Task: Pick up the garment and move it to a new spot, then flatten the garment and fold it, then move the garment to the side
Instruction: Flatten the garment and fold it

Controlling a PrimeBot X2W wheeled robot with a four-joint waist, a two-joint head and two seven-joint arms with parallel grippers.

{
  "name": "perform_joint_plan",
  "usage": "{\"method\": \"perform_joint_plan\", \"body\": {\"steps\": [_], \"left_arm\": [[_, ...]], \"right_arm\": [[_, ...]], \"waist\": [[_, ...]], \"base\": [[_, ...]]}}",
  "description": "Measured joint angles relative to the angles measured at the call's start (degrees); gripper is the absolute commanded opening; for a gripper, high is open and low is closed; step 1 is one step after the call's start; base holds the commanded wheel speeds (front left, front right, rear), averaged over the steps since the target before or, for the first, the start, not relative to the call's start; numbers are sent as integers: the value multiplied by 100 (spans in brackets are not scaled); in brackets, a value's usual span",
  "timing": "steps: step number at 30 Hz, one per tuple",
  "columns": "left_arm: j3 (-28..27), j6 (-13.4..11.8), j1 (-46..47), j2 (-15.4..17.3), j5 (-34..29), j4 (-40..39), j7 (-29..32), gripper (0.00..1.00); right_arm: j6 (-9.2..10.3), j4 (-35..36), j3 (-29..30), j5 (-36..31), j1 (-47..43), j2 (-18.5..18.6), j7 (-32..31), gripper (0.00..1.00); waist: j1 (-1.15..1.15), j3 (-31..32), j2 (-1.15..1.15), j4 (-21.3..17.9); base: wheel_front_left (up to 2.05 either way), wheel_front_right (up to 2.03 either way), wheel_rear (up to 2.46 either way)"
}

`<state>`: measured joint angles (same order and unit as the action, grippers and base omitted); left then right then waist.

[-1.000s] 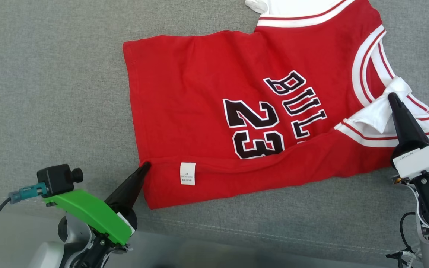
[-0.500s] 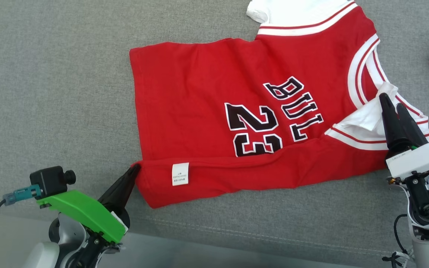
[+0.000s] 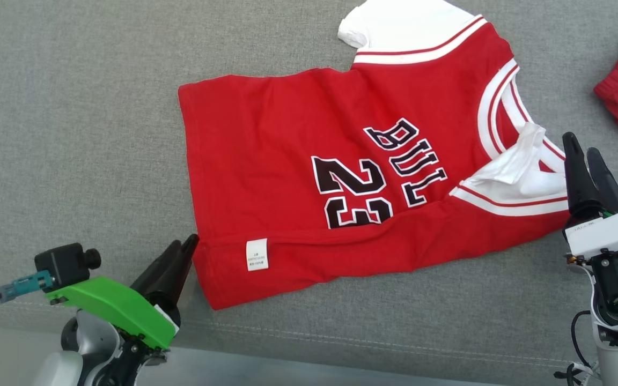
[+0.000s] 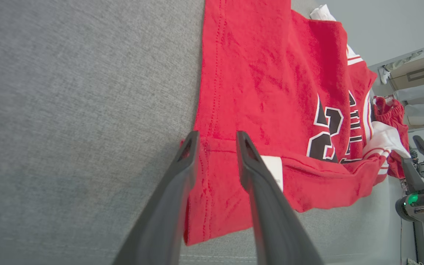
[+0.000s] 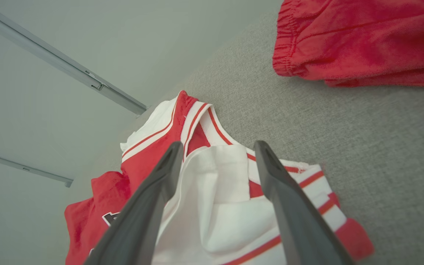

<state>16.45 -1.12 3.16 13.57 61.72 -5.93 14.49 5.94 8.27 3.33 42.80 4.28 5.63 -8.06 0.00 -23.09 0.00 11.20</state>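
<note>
The red Bulls jersey [image 3: 298, 161], likely soft and limp, lies on the grey cushion [image 3: 73, 107]. The left gripper [image 3: 185, 241], fingers parted, straddles its hem corner [image 3: 204, 249]. The right gripper [image 3: 581, 143], spread wide, is to the right of its white sleeve [image 3: 513, 171]. Both look like sound pinch points.

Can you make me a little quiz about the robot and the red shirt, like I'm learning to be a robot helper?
1. True or false: the right gripper is shut on the shirt.
2. Which number is printed on the shirt? A) 23 B) 32 C) 7
3. Fill in the gap: the white label lies nearest the ___ gripper.

Key
1. False: its fingers stand apart.
2. A.
3. Left: the left gripper is beside that corner.
</note>
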Motion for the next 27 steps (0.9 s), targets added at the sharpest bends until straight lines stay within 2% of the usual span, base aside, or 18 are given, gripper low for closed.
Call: {"method": "perform_joint_plan", "body": {"steps": [1, 2, 5, 7, 10, 12, 15, 18, 23, 27], "left_arm": [[-25, -16, -7, 2, -25, 0, -53, 88], [-67, -44, -23, 3, -101, -2, -109, 100], [-289, -93, -189, -86, -133, -133, -361, 100], [-350, -98, -310, -330, 114, -260, -466, 100], [-234, -99, -515, -675, 456, -414, -472, 100], [-113, -98, -680, -791, 582, -458, -456, 100], [14, -100, -931, -881, 631, -510, -445, 100], [86, -124, -1122, -978, 947, -591, -405, 100], [137, -151, -1302, -998, 1269, -509, -396, 100], [151, -201, -1318, -993, 1265, -331, -398, 100]], "right_arm": [[-27, 2, 15, -4, -2, 1, 47, 100], [-38, 7, 27, -29, -10, 7, 104, 100], [-88, 35, 100, -112, -102, 25, 275, 100], [-88, 38, 127, -114, -244, 24, 316, 100], [-89, 41, 152, -103, -474, -10, 357, 100], [-89, 26, 147, -100, -608, -21, 357, 100], [-89, -25, 155, -100, -811, -21, 407, 100], [-88, -40, 192, -96, -984, -47, 423, 100], [-94, -200, 146, -43, -1154, -98, 424, 100], [-140, -319, 48, -36, -1211, -119, 422, 100]], "waist": [[0, 34, 0, -6], [0, 70, 0, -12], [0, 236, 0, -34], [0, 324, 0, -45], [0, 447, 0, -61], [0, 516, 0, -74], [0, 601, 0, -96], [0, 647, 0, -119], [0, 643, 0, -117], [0, 603, 0, -103]], "base": [[0, 0, 0], [0, 0, 0], [0, 0, 0], [0, 0, 0], [0, 0, 0], [0, 0, 0], [0, 0, 0], [0, 0, 0], [0, 0, 0], [0, 0, 0]]}}
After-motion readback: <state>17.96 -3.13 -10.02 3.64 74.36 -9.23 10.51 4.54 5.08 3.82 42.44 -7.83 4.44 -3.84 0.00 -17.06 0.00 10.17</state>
